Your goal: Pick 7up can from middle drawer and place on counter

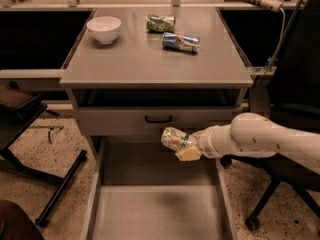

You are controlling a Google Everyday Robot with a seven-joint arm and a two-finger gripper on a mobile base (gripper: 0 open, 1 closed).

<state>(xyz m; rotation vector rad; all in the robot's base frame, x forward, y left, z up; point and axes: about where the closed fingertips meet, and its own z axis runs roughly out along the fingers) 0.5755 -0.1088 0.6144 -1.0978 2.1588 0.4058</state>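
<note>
My gripper (pixel 184 145) reaches in from the right on a white arm and is shut on the 7up can (pixel 174 138), a pale can with green and red-orange markings. It holds the can tilted in the air above the open middle drawer (pixel 150 209), just below the closed drawer front with the black handle (pixel 158 119). The drawer's grey floor is bare. The counter (pixel 145 59) is the flat grey cabinet top above and behind the can.
On the counter stand a white bowl (pixel 104 29), a dark green can on its side (pixel 160 23) and a blue-silver-red can on its side (pixel 180 42). A black chair (pixel 287 149) is at the right, a black stand leg (pixel 60 189) at the left.
</note>
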